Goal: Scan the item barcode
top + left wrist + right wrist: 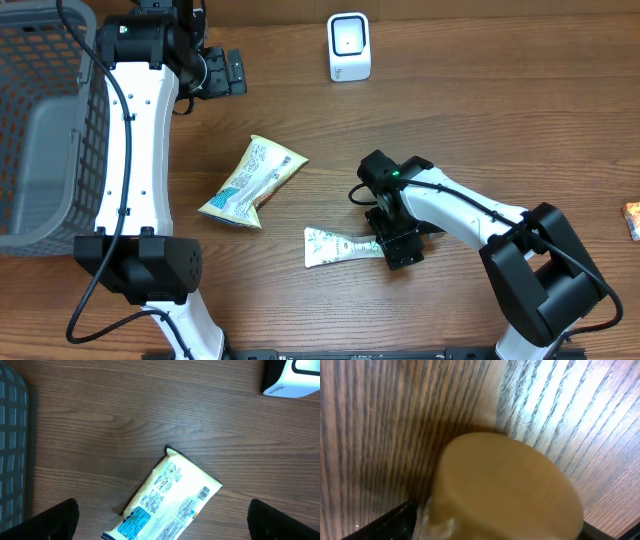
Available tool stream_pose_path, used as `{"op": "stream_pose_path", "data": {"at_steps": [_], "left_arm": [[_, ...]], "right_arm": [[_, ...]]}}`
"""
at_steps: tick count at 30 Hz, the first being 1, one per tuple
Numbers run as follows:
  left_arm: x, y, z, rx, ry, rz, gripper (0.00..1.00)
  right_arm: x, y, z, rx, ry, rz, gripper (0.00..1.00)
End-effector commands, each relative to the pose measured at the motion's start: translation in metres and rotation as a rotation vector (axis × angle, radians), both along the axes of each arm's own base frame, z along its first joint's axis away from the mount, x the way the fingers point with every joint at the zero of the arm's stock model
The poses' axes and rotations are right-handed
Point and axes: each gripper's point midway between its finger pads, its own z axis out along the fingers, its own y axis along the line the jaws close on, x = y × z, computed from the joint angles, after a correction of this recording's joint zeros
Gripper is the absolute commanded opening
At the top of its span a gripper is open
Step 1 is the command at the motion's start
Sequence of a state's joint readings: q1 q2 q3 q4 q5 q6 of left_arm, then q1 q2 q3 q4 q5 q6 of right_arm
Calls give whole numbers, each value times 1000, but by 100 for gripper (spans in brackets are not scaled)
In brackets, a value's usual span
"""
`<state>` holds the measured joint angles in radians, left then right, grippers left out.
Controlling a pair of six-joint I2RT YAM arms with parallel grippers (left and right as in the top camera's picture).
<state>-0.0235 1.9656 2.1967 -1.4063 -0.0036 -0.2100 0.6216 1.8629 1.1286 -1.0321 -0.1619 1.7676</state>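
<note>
**A:** Going from the left, what is sitting on the worktop (500, 110)?

**B:** A grey basket (40, 120) is filling the left edge. Beside it, toward the far side, the left tool (236, 72) is hanging above bare wood, spread wide apart and holding nothing.

**A:** And nearer the middle?

**B:** A yellow-green packet (252, 182) is lying flat and slanted, well apart from both tools. Right of it and nearer the front, a slim white tube (340, 245) is lying on the wood. That one looks like the item being worked on.

**A:** How is the tube lying?

**B:** Its long axis is running nearly left to right, with the flat crimped end pointing left. The right tool (395, 245) is sitting at the other end. The right wrist view is showing a blurred, round tan end (505, 490) between the fingers.

**A:** Is the tool clamping it?

**B:** That cannot be told. The fingers are standing on either side of the end, but the pictures are not showing whether they are pressing on it.

**A:** Where is the scanner?

**B:** The white scanner (349, 47) is standing at the far edge, almost straight beyond the tube and well apart from it. The left arm is clearly the nearer one. Probably the tube is going to need lifting and carrying away from the robot, with its barcode turned to the scanner's window.
</note>
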Motion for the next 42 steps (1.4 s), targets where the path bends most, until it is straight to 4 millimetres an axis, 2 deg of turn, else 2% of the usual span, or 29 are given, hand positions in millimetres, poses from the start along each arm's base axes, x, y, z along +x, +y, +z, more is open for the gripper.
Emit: {"op": "stream_pose_path", "data": {"at_steps": [1, 10, 13, 17, 18, 21, 25, 30, 35, 42], "left_arm": [[-1, 5, 2, 0, -5, 25, 100], [-1, 5, 2, 0, -5, 25, 100], [-1, 5, 2, 0, -5, 25, 100], [-1, 5, 2, 0, -5, 25, 100], [-1, 5, 2, 0, -5, 25, 100], [-1, 5, 2, 0, -5, 25, 100], [-1, 5, 2, 0, -5, 25, 100], [-1, 5, 2, 0, -5, 25, 100], [-1, 5, 2, 0, -5, 25, 100], [-1, 5, 2, 0, -5, 25, 100]], "right_arm": [[2, -15, 1, -80, -23, -30, 75], [7, -23, 0, -122, -54, -23, 53], [12, -20, 0, -109, -75, -19, 51], [34, -19, 4, -113, -162, 73, 48], [47, -22, 11, -137, -212, 136, 44], [66, -34, 30, -229, -287, 220, 39], [77, -60, 62, -399, -322, 258, 37], [88, -77, 79, -514, -366, 302, 32], [99, -94, 104, -646, -413, 329, 32], [116, -114, 170, -837, -490, 365, 32]]}}
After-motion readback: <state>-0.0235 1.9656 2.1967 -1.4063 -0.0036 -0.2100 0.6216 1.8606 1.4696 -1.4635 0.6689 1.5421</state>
